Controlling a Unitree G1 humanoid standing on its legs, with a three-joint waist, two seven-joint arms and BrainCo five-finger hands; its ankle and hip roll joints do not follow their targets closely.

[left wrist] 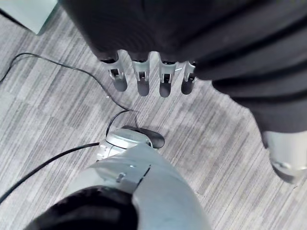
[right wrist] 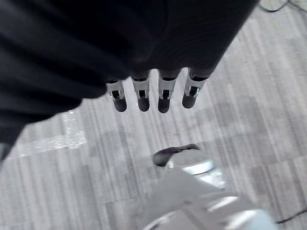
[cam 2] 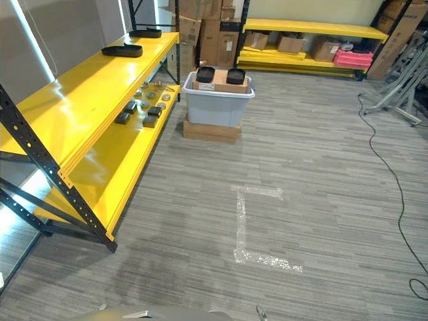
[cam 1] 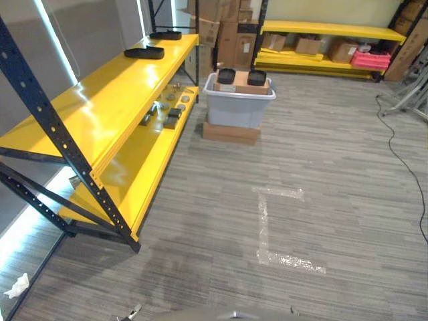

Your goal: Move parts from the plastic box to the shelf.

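Several parts (cam 2: pixel 142 107) already lie on the shelf (cam 2: pixel 124 167) at 10 o'clock; 2 remain atop the plastic box (cam 2: pixel 217 107) at 12. Left hand (left wrist: pixel 148 79) and right hand (right wrist: pixel 153 96) hang relaxed, holding nothing.

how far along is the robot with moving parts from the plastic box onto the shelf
Partly done, it seems: several small parts already lie on the yellow shelf lower level. Nothing is in hand: the left hand and right hand hang open above the floor. Left: the grey plastic box ahead, with two dark parts on top.
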